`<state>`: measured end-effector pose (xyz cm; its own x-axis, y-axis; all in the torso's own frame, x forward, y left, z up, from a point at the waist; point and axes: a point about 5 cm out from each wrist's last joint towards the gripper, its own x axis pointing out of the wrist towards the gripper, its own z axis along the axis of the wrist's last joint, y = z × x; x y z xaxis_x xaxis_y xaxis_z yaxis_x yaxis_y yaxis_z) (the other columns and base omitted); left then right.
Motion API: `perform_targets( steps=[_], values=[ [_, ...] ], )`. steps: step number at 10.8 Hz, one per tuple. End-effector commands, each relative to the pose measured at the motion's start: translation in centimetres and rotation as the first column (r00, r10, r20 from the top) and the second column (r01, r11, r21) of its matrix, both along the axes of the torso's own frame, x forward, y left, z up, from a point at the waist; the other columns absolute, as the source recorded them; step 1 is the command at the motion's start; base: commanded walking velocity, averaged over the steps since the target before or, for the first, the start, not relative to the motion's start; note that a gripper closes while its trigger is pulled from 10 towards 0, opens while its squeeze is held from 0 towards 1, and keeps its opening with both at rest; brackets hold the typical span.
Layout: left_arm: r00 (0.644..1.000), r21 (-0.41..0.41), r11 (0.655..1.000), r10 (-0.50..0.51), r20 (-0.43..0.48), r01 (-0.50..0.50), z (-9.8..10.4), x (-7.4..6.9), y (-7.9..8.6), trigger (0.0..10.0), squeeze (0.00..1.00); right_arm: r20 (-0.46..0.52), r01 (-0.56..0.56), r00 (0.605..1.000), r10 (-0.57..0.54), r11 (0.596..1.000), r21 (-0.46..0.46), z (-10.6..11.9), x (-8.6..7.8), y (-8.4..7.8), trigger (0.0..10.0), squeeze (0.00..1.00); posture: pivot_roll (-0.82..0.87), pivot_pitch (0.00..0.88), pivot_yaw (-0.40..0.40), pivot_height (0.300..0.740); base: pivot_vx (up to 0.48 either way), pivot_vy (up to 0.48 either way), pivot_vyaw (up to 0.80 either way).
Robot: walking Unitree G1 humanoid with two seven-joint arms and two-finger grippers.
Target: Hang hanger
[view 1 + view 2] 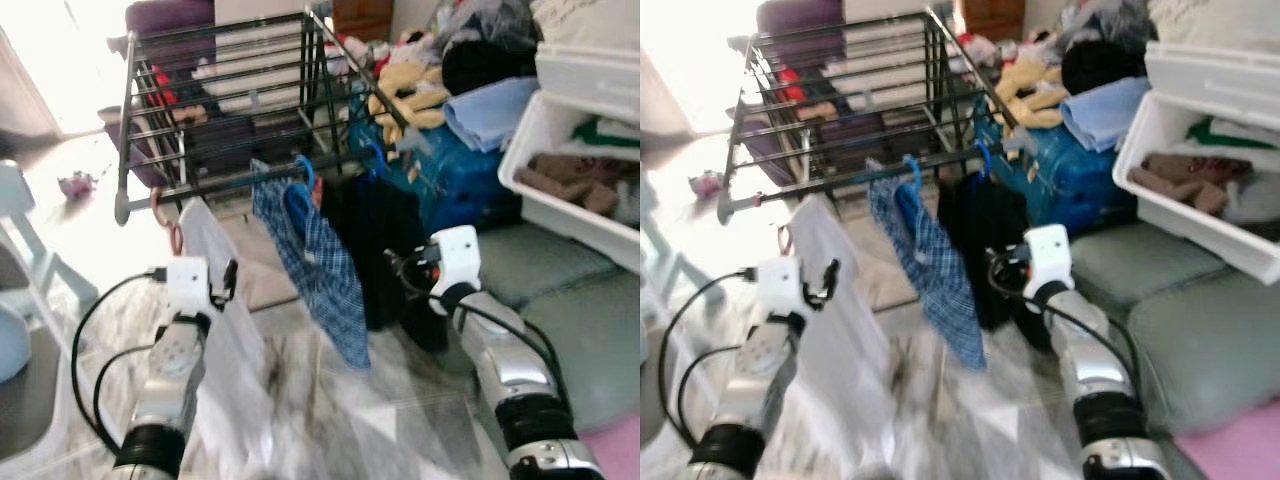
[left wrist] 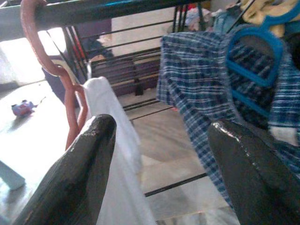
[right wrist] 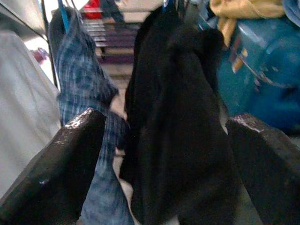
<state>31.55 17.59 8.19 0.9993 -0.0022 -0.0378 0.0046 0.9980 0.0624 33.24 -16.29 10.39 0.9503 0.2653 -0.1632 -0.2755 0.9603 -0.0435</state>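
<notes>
The pink hanger [image 2: 70, 101] is hooked over the near rail [image 2: 93, 11] of the drying rack [image 1: 215, 110], at the rack's left end, with a white garment [image 1: 225, 330] draped from it. Its hook curls up over the rail and its body drops straight down, so the long axis of hook and neck is vertical, while the shoulder bar, mostly hidden under the cloth, seems to run square to the rail. It looks like thin plastic: light, fairly stiff, smooth enough to slide along the metal rail. The cloth is soft and will swing, so the neck just below the hook is probably the best place to take hold.

The left end effector [image 2: 159, 154] sits just near of the hanger with its fingers apart and nothing between them. To the right hangs a blue checked shirt [image 1: 320, 270] on a blue hanger [image 2: 255, 61], then a black garment [image 3: 183, 117] further right. The right end effector [image 3: 164, 168] faces that black garment, fingers apart and holding nothing. Beyond the rack on the right lie a blue bag [image 1: 465, 175], a heap of clothes [image 1: 460, 70] and a white bin [image 1: 580, 160]; the floor [image 1: 330, 410] is pale marble
</notes>
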Motion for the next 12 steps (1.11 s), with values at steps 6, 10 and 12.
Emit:
perform_targets(
  steps=[6,10,12],
  values=[
    [1.0,0.024,0.999,0.022,0.0,-0.022,0.04,0.05,0.67,10.0,0.0,0.022,-0.049,0.999,0.049,0.998,0.025,0.51,0.17,1.0,10.0,0.0,-0.13,0.0,0.075,0.74,-0.188,0.0,0.63],
    [1.0,0.015,1.0,0.025,0.009,-0.025,0.12,0.1,0.68,10.0,0.0,0.026,-0.064,0.998,0.063,0.997,0.035,0.59,0.12,1.21,10.0,0.0,-0.13,0.0,0.078,0.74,0.0,0.0,0.8],
    [0.999,0.016,0.999,0.031,0.011,-0.031,0.22,0.18,0.76,10.0,0.0,0.029,-0.062,0.998,0.061,0.997,0.044,0.64,0.14,1.2,10.0,0.0,-0.13,0.0,0.077,0.74,0.0,0.0,0.27]
  ],
)
